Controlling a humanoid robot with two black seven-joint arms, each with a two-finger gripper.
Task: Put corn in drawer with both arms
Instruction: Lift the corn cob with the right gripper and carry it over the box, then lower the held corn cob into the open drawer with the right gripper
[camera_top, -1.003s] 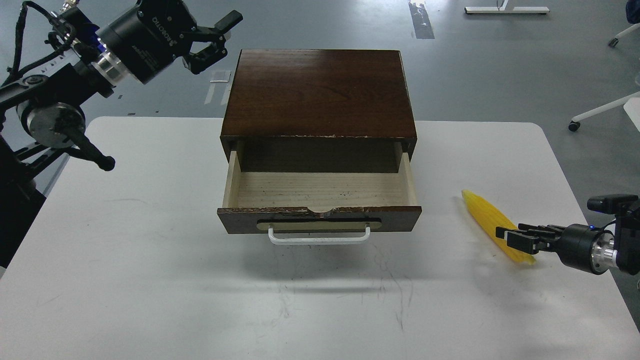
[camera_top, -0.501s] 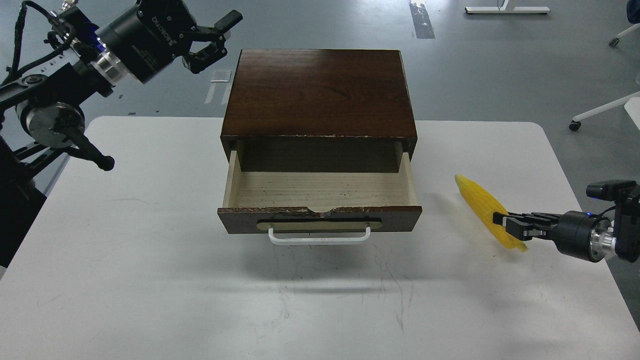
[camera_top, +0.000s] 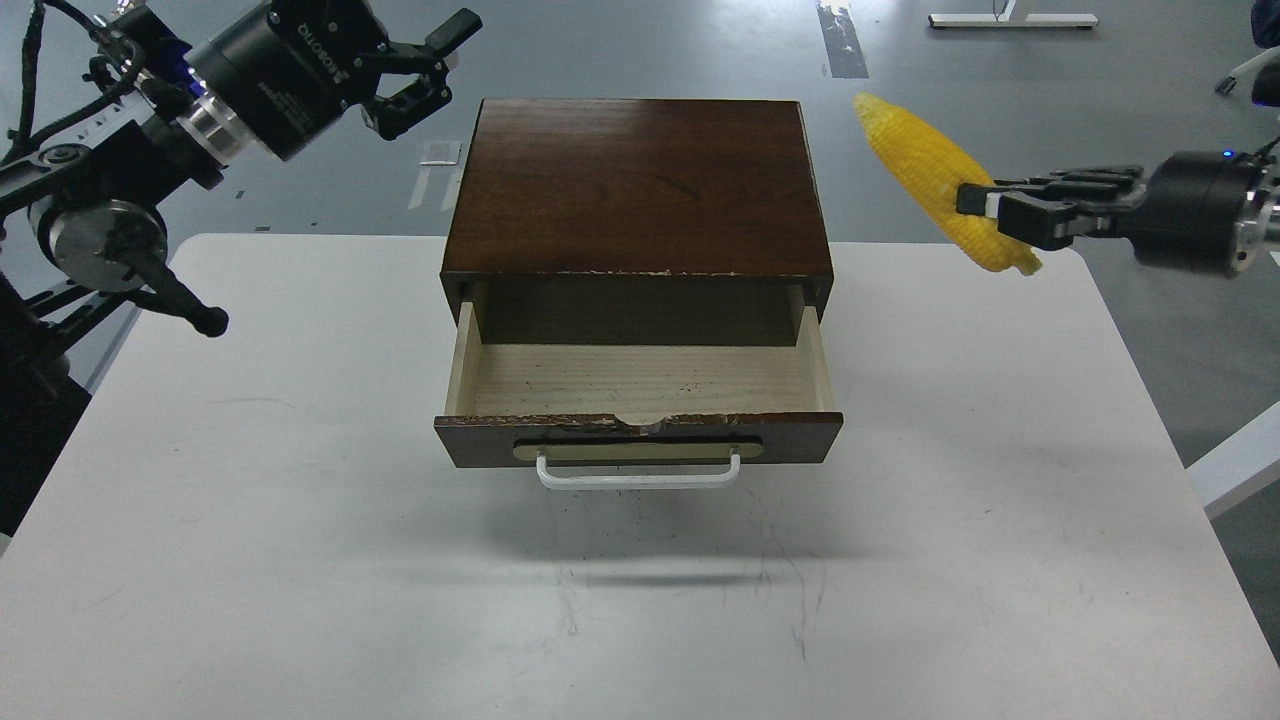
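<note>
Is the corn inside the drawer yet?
No, the corn is held up in the air by the right gripper, and the open drawer is empty.

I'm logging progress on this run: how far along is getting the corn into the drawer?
Done: the drawer stands pulled open, its pale inside bare. In hand: the right hand is shut on the corn and holds it in the air, to the right of the cabinet. The left hand is open beyond the cabinet's left corner. Left: carry the corn over the drawer, release it, probably push the drawer shut.
</note>
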